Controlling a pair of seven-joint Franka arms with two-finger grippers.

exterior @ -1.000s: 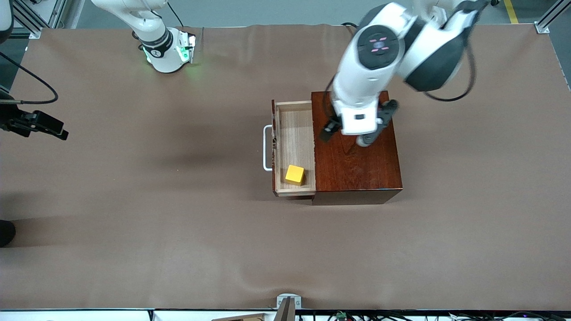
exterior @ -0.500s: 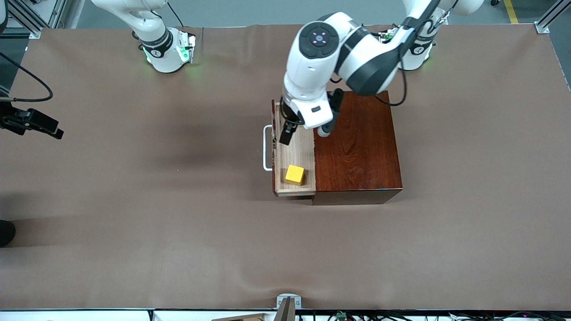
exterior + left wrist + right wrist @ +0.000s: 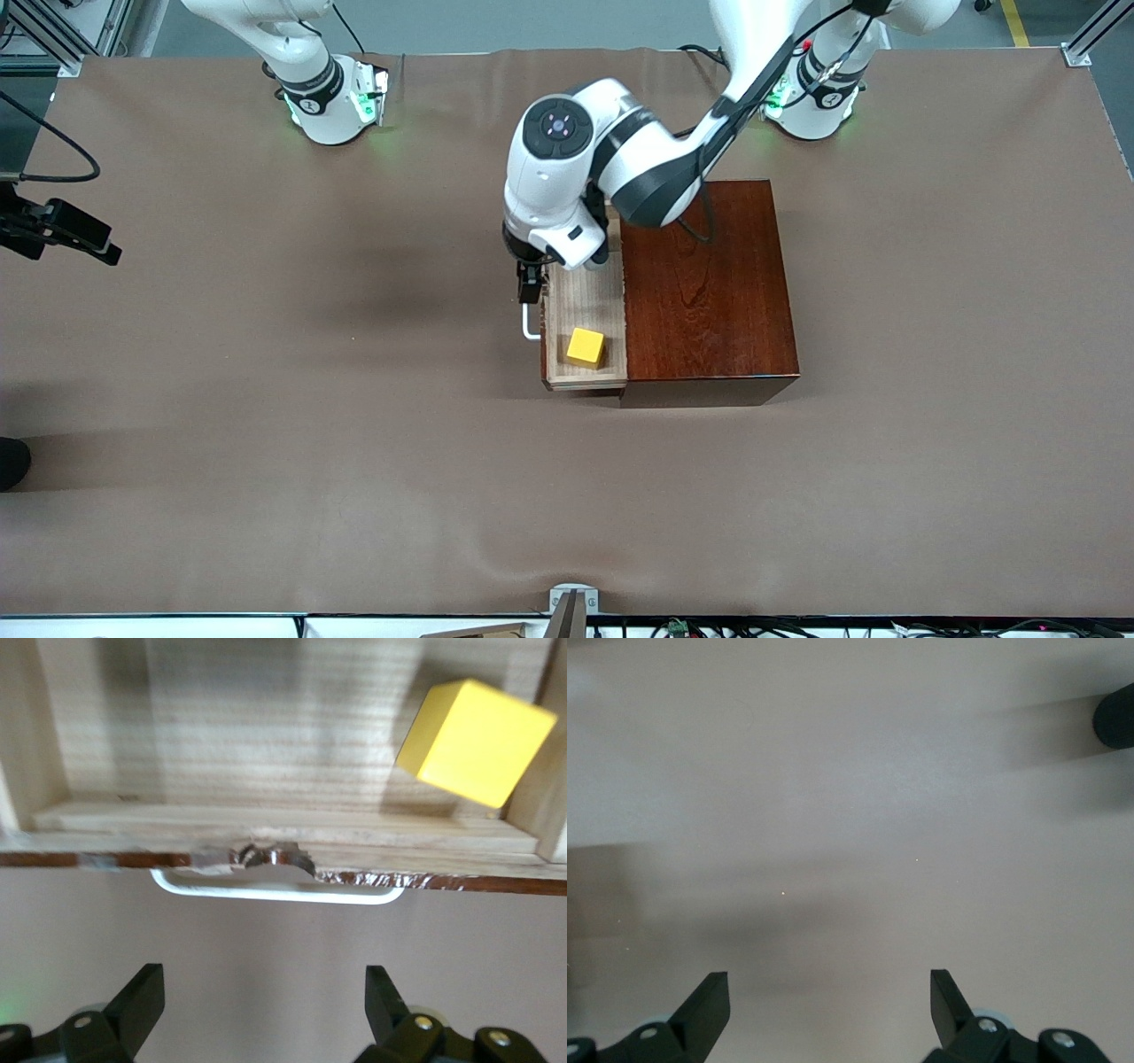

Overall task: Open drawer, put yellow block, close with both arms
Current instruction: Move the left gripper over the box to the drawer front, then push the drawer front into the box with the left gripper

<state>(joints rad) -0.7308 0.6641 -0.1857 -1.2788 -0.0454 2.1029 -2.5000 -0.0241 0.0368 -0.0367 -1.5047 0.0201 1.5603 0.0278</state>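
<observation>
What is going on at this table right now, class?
The drawer of the wooden box stands open with the yellow block inside it. The left gripper, open, is over the white handle in front of the drawer, not gripping it. The right gripper, open and empty, waits over bare table at the right arm's end.

A bright yellow is shown by the yellow block (image 3: pixel 586 346), which is set against the pale, finely grained wood of the drawer (image 3: pixel 586 292), whose handle (image 3: pixel 529 328) is white. A glossy dark reddish-brown with darker grain streaks is seen on the wooden box (image 3: pixel 709 283). The counter (image 3: pixel 266 399) is covered in plain matte brown, and the arms (image 3: pixel 567 177) are finished in white with black and grey bands, green light being shown at their bases (image 3: pixel 354 102).
</observation>
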